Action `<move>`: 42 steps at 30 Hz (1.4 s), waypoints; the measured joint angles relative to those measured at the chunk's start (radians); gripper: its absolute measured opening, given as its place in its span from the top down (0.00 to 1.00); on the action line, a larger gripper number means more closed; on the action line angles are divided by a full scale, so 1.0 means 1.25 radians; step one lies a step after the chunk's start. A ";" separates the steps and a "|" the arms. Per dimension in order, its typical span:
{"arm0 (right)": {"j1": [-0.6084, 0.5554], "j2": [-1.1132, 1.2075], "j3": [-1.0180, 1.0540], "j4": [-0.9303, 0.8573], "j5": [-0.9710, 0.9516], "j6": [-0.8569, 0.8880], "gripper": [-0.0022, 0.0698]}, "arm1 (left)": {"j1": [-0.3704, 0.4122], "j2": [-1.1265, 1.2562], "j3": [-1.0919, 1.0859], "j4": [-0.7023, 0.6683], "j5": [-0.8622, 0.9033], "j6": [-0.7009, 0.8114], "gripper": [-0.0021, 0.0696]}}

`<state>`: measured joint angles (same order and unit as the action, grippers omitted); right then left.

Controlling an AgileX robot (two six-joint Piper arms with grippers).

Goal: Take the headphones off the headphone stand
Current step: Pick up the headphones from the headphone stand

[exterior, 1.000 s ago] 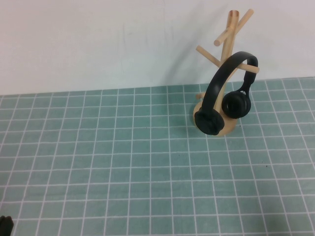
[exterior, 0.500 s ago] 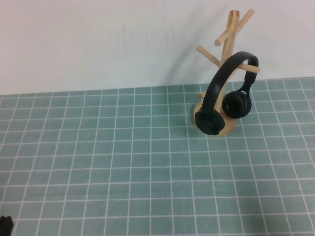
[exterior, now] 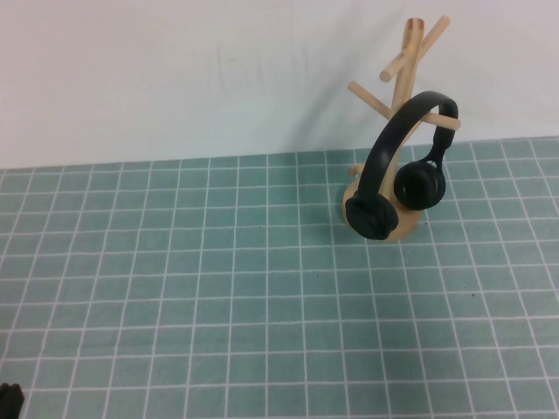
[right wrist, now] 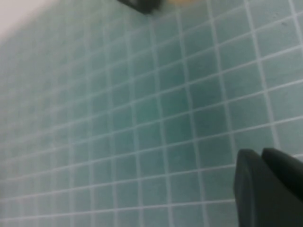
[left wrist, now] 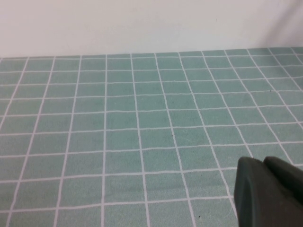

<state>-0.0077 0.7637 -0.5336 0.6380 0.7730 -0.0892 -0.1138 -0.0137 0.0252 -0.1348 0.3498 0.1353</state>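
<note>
- The left tool [exterior: 9, 397] shows only as a dark scrap at the near left corner of the high view, low over the tabletop [exterior: 218, 288]. In its own wrist view both black fingers are in frame, tips together, so I can tell it is clenched.
- The right tool [right wrist: 267, 189] is out of the high view altogether. Its wrist view shows both black fingers above the green grid, tips together, and it is clenched too.
- Neither tool is near the work; both are well apart from the stand, holding nothing that can be seen.
- The headphones [exterior: 397, 166] hang on the headphone stand [exterior: 410, 65] at the far right of the tabletop, headband looped over a peg branch. One earcup rests low in front of the round base, the other beside the pole.
- To do this step well, I judge the right arm is the nearer one. It should grip the headband's arch, then lift up and outward along the peg's slope so the band slides off without tipping the light stand.
- The wall stands close behind the stand, and the tabletop's right edge is near. Open room lies toward the robot and to the left, a broad stretch of bare grid.
</note>
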 joint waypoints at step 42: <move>0.255 0.499 -0.310 0.483 -0.431 -0.316 0.35 | 0.000 0.000 0.000 0.000 0.000 0.000 0.98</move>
<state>0.3113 1.3869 -0.9209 1.2421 0.2340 -0.4840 -0.1138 -0.0137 0.0252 -0.1348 0.3498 0.1353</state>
